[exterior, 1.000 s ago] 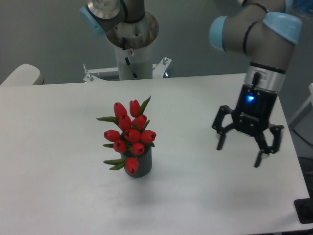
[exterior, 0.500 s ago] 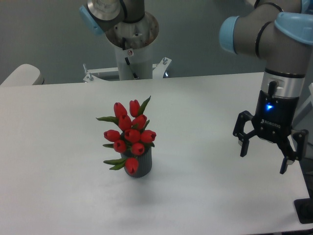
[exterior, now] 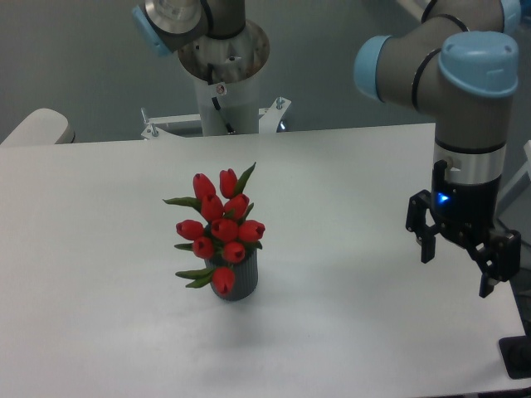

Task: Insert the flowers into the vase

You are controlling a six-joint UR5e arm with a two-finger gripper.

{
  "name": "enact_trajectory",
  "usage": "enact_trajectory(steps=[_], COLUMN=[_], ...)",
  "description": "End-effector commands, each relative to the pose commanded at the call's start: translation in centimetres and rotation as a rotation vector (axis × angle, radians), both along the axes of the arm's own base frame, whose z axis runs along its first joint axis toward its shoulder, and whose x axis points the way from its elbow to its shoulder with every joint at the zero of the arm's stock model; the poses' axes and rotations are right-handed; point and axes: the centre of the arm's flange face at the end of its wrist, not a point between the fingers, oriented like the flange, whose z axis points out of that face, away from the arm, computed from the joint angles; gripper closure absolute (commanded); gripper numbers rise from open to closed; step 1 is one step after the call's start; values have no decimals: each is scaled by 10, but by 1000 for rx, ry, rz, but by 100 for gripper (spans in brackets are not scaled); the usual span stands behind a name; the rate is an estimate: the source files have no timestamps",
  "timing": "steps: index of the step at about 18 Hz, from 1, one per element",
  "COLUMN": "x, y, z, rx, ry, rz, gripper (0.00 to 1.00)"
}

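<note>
The flowers (exterior: 218, 225) stand upright in the vase (exterior: 238, 279), well off to the side of the gripper (exterior: 459, 263), which hangs wide and empty near the table (exterior: 348, 332) edge.

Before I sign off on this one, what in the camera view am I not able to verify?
- Vase: mouth and upper wall are hidden by the flowers, so stem depth inside cannot be seen.
- Vase back side: faces away from the fixed camera.
- Hand: open and empty, but the finger pads are too small and dark to inspect.
- Arm above the wrist: cut off by the top edge.
</note>
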Motion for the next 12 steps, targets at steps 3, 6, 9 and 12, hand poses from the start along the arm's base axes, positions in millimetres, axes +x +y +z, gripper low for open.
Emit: enact_trajectory(steps=[3, 6, 9, 12], x=[0, -2, -1, 4], y=[5, 8, 8, 14], z=[5, 6, 6, 4], rx=[1, -2, -2, -24], ry=[15, 21, 23, 31], rz=[-18, -29, -30, -32], gripper=[0, 0, 0, 0])
